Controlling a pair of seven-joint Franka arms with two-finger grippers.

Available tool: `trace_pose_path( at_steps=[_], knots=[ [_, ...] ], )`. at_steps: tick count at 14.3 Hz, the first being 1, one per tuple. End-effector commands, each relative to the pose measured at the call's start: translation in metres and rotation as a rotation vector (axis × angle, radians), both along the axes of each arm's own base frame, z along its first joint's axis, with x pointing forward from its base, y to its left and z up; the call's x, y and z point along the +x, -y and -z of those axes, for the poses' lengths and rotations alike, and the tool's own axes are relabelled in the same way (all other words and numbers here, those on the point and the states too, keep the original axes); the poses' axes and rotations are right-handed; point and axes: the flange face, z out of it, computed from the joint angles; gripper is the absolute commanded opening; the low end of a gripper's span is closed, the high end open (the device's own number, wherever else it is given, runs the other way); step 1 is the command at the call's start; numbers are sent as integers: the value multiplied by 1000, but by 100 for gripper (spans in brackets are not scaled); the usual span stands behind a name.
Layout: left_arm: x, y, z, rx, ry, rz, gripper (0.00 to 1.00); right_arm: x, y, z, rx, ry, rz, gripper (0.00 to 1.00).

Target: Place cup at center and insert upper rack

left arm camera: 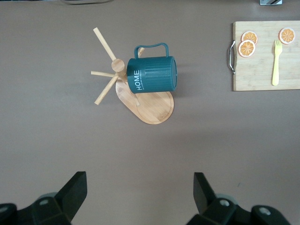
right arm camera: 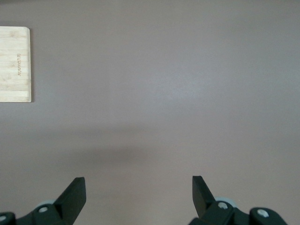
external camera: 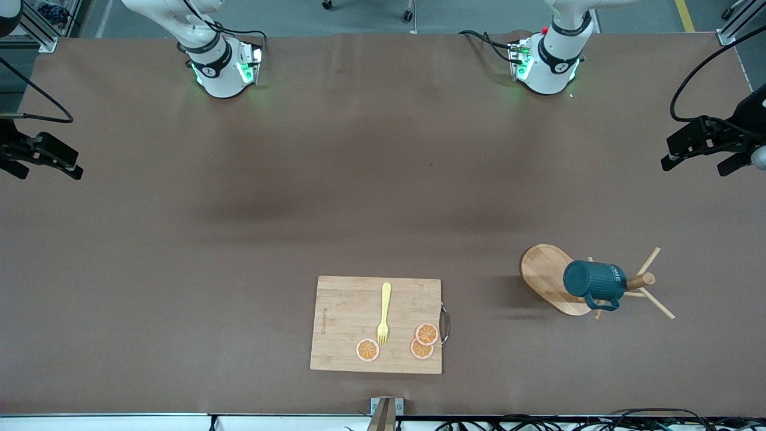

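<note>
Over the bare brown table at the left arm's end hangs the left gripper (external camera: 709, 152), its two dark fingers (left arm camera: 75, 190) spread wide with nothing between them. At the right arm's end the right gripper (external camera: 45, 158) hangs over the table (external camera: 239, 239) the same way, fingers (right arm camera: 75, 192) wide apart and empty, and both arms wait.

Out from the left gripper, toward the table's front edge, stands the mug tree (external camera: 547, 275) on its oval wooden base. Its round post (left arm camera: 117, 65) carries thin pegs (left arm camera: 104, 42) that splay out at angles. On one of those pegs hangs the cup (external camera: 594, 281), dark teal and ribbed, tipped on its side over the base, its bottom turned toward the right arm's end. Its small handle (left arm camera: 150, 48) sticks out to one side and white lettering reading HOME runs along its wall near the post.

Closer to the middle of the front edge lies a bamboo cutting board (external camera: 347, 323) with a metal handle (external camera: 444, 323) on the end that faces the mug tree. A yellow fork (external camera: 383, 313) lies on the board, and three orange slices (external camera: 422, 341) sit near its prongs
</note>
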Motion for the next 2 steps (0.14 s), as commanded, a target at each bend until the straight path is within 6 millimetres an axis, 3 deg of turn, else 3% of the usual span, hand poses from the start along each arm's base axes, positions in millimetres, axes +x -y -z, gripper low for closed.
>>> trace_pose_path(
  at_steps=[1, 2],
  knots=[
    [-1, 1, -2, 19, 4, 1, 100, -4, 1, -4, 2, 12, 3, 100],
    [-1, 1, -2, 19, 4, 1, 100, -4, 0, -4, 2, 12, 2, 100]
  ],
)
